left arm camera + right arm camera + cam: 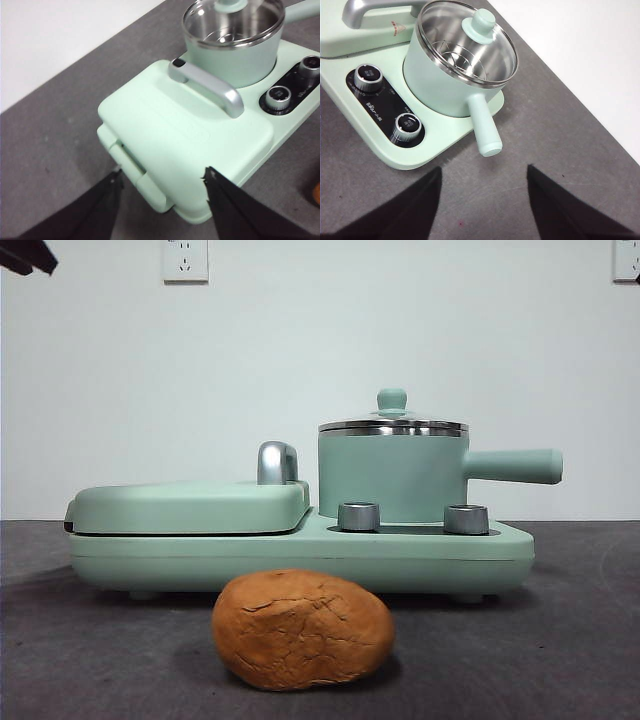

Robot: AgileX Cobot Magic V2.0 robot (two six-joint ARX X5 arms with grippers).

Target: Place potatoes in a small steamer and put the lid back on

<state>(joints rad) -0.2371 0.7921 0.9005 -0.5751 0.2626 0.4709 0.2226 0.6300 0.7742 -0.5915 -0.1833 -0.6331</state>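
Potato [303, 630], front view: lies on the dark grey table [580, 640] in front of the mint-green appliance base [420, 555], on its long side, cracked skin facing the camera, nothing touching it. Behind it on the base's right half stands the small steamer [392, 478], its side handle [512, 466] pointing right, with the lid [392, 425] seated on the rim and the knob [392, 399] on top. Two steel dials [359, 516] sit in front of the pot. The closed griddle cover [190, 505] with chrome handle [277, 462] fills the base's left half. One black arm tip [25, 255] shows at the top left corner, well apart from the potato; it is the left arm. Left wrist view: left gripper [162, 177] hovers above the griddle end of the base, jaws spread, nothing between them; the steamer [235, 57] with lid on is farther off, and an orange sliver [317, 194] at the frame edge, probably the potato, is well apart from the jaws. Right wrist view: right gripper [484, 172] hovers over bare table just beyond the steamer handle's [484, 127] free end, jaws spread and empty; the lid [467, 47] is closed on the steamer [442, 85]; potato not visible here.
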